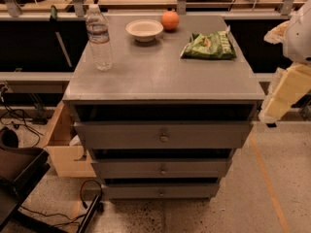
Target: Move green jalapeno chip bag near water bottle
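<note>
Tool (285, 95) well right of water bottle (99, 38), off the worktop (160, 79) edge, grip width cannot tell, likely pre-approach | white bowl (144, 29), orange (170, 20) right of bottle | green jalapeno chip bag (209, 46) farther right, flat, untouched, well apart from bottle

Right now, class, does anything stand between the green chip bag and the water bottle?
Partly: the white bowl sits between green jalapeno chip bag and water bottle, slightly toward the back, the orange behind it. Passing in front of the bowl looks open. The gripper hangs right of the cabinet.
</note>
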Controlling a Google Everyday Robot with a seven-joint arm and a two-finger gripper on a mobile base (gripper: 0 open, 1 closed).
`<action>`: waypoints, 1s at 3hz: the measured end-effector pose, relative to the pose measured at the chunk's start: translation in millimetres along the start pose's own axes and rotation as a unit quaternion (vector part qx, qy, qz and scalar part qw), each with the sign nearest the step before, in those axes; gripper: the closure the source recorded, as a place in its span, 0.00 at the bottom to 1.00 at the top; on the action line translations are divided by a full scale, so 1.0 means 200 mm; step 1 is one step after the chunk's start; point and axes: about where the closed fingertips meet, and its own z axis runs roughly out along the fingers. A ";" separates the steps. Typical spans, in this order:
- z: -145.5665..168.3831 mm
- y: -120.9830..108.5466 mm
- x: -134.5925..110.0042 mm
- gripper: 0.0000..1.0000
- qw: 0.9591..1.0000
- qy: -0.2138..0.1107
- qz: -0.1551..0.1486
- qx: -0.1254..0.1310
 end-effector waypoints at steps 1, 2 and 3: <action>0.06 -0.25 0.04 0.00 0.995 -0.075 0.043 0.054; 0.14 -0.52 0.09 0.00 0.977 -0.163 0.082 0.108; 0.19 -0.77 0.14 0.00 0.948 -0.246 0.128 0.160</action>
